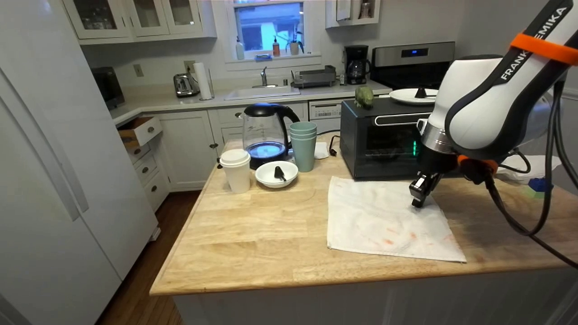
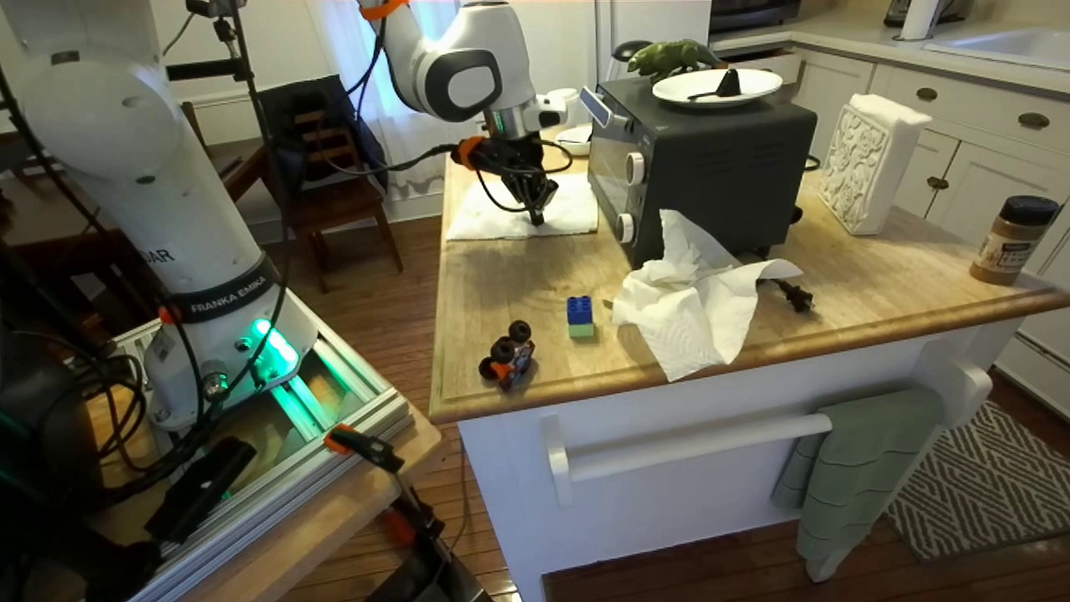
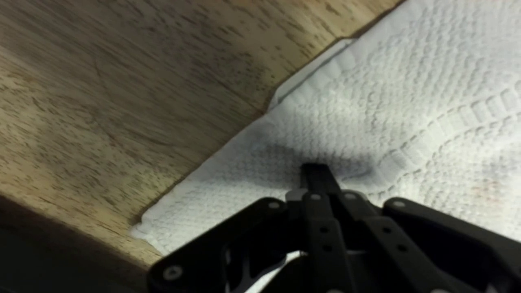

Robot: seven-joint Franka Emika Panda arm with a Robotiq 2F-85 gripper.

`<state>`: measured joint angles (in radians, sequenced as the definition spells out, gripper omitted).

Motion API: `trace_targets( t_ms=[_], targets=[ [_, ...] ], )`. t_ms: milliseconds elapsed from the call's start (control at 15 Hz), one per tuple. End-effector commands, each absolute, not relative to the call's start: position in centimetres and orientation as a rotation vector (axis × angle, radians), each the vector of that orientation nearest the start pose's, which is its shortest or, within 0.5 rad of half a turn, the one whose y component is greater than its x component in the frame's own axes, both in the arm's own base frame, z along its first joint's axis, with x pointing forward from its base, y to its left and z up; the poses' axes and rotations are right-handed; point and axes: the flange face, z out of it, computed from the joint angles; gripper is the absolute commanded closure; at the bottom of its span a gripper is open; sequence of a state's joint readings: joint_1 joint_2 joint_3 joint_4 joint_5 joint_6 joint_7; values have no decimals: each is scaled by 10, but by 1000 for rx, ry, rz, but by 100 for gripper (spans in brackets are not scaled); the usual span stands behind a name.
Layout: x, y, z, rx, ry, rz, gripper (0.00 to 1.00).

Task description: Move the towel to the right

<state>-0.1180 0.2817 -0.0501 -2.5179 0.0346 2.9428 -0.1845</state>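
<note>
Beneath the hand [image 1: 418, 203] lies the towel [image 1: 375, 221], spread across the countertop [image 1: 253, 230].

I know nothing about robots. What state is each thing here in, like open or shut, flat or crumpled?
White towel: spread out, stained.
Gripper: closed; whether it pinches anything is unclear.
Kettle: lid closed, glowing blue.
White cup: upright, lid on.
Green cups: upright, nested.
Drawer: pulled open.
Paper towel: crumpled.
Jar: upright, lid on.
Blue block: stacked on green block.
Green towel: draped over rail.
</note>
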Motion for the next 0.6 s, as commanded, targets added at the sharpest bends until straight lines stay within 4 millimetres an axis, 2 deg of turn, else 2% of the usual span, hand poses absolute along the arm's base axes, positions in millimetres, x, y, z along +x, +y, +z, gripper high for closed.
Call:
trace_targets(
  t_ms=[0, 133, 333, 533],
  targets=[
    [469, -82, 187, -3164, 23, -222, 99],
    [468, -86, 185, -3197, -2, -205, 100],
    [466, -117, 181, -3304, -45, -161, 100],
    [456, -148, 179, -3383, -105, -45, 100]
  ],
)
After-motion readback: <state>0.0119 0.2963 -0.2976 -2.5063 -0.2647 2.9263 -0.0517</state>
